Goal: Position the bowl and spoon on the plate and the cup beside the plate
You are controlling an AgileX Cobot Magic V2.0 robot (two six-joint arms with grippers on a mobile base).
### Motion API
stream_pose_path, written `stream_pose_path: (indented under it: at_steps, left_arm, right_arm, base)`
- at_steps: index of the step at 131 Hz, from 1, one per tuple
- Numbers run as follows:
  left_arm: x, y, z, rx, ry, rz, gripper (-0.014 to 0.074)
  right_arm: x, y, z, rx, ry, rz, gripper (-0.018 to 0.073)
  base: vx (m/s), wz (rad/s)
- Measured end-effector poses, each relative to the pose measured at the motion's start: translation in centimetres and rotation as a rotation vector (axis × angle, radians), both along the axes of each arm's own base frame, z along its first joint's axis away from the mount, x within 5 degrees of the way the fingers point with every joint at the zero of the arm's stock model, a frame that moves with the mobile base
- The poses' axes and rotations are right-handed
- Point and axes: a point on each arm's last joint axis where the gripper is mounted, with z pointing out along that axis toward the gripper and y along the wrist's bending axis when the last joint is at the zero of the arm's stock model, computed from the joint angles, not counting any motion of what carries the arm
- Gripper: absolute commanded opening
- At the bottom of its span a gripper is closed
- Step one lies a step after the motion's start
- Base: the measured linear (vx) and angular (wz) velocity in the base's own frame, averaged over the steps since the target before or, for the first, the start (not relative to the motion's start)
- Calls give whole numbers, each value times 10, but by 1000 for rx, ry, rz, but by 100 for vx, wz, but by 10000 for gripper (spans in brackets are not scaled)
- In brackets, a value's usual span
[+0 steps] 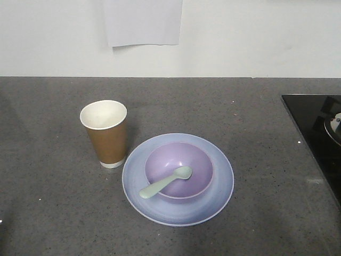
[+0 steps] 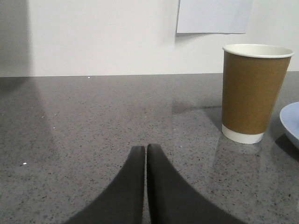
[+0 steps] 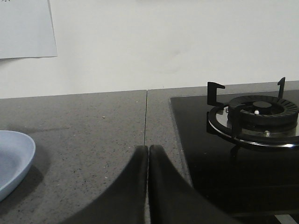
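The left gripper (image 2: pixel 145 148) is closed on nothing, its two dark fingers pressed together with only a thin seam between them, low over the grey speckled counter (image 2: pixel 93 130). Ahead of it and to its right stands the cup (image 2: pixel 253 93), upright on the counter, brown with a white rim and a white band at the base, and at the far right edge of that view a sliver of the plate (image 2: pixel 290 119) shows just beside the cup. The right gripper (image 3: pixel 148 149) is likewise closed and empty, fingers touching, above the counter near the edge of a black glass stove top (image 3: pixel 201 154) that carries a round gas burner (image 3: pixel 261 109) with black pan supports. From the front view, the plate (image 1: pixel 213 200) lies flat in the middle of the counter, the bowl (image 1: pixel 200 160) sits upright on it, and the spoon (image 1: pixel 166 182) rests in the bowl with its scoop inside and its handle leaning out over the near-left rim. The cup (image 1: pixel 106 136) stands just left of the plate, close to its rim. A white sheet of paper (image 1: pixel 143 22) hangs on the wall behind.
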Motion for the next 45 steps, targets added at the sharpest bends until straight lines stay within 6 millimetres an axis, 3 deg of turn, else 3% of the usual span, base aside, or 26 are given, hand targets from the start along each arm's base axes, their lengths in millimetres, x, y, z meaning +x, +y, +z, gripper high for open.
stream_pose_path:
  at_steps: [45]
  left_arm:
    - [0, 0, 0, 0, 0, 0, -8]
  right_arm:
    - [0, 0, 0, 1, 3, 0, -7]
  base:
    - [0, 0]
